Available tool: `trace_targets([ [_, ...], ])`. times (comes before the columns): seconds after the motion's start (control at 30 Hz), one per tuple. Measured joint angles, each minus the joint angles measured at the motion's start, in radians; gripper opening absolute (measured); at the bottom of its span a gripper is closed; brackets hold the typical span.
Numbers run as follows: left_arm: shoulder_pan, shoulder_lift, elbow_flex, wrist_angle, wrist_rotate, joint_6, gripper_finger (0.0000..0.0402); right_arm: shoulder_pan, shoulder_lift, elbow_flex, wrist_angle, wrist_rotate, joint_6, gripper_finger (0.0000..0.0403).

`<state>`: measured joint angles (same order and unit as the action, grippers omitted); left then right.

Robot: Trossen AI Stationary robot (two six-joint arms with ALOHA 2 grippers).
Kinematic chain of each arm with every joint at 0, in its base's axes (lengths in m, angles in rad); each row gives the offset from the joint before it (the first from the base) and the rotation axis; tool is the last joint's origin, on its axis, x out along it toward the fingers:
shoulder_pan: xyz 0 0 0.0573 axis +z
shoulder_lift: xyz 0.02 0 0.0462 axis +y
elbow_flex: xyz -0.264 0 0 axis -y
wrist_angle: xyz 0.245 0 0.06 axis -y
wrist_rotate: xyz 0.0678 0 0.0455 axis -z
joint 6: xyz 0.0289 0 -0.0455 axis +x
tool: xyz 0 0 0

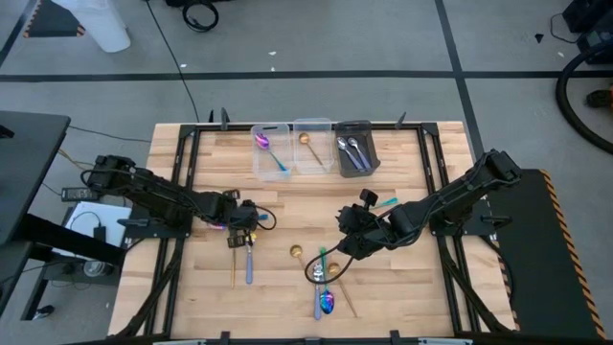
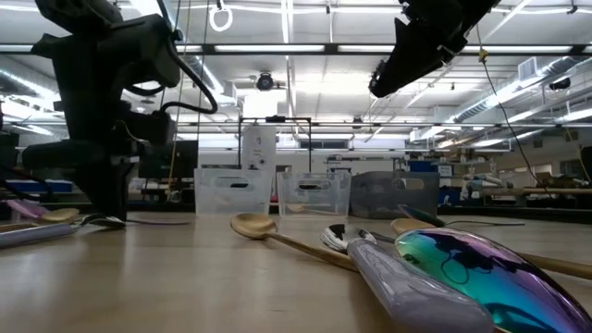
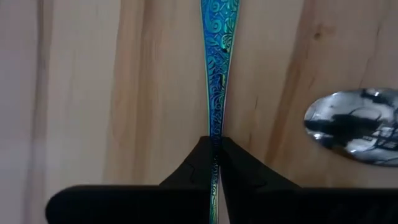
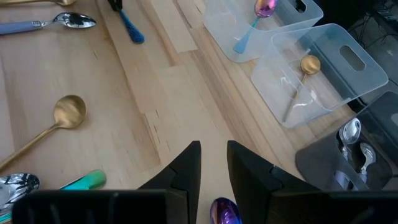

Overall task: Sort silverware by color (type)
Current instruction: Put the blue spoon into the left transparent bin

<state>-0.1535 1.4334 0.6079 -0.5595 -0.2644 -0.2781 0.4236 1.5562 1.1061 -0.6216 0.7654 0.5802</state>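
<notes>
A slim iridescent blue-teal patterned utensil handle (image 3: 217, 62) is clenched by the left hand (image 3: 216, 163) on the desk (image 1: 287, 216); lifting toward the clear bin (image 1: 269, 153) is judged next.

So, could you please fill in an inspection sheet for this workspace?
Surface: wooden table, dry, unmarked.
Job's things: loose silverware mid-table; iridescent spoon, gold spoon and silver spoons already binned.
Clutter: nothing seen.
Grippers: left gripper fingers shut on a blue patterned handle; right gripper above the table, fingers slightly apart, holding nothing.
Cables: cords on floor.
Surroundings: workshop, no people seen.
</notes>
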Motion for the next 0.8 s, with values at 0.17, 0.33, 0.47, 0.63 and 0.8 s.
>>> trace_targets([
  [0.17,0.0,0.003,0.009,0.002,-0.017,0.196,0.0021,0.0,0.0,0.0,0.0,0.0,-0.005,0.0089],
  [0.33,0.001,0.004,0.07,-0.019,-0.065,0.373,0.0021,0.0,0.0,0.0,0.0,0.0,-0.006,0.0089],
  [0.47,0.0,0.003,0.132,-0.065,-0.167,0.487,0.0021,0.0,0.0,0.0,0.0,0.0,-0.007,0.0089],
  [0.63,0.0,0.002,0.192,-0.074,-0.312,0.657,0.0021,0.0,0.0,0.0,0.0,0.0,-0.007,0.0089],
  [0.8,0.008,0.001,0.227,-0.053,-0.438,0.88,0.0021,0.0,0.0,0.0,0.0,0.0,-0.008,0.0089],
])
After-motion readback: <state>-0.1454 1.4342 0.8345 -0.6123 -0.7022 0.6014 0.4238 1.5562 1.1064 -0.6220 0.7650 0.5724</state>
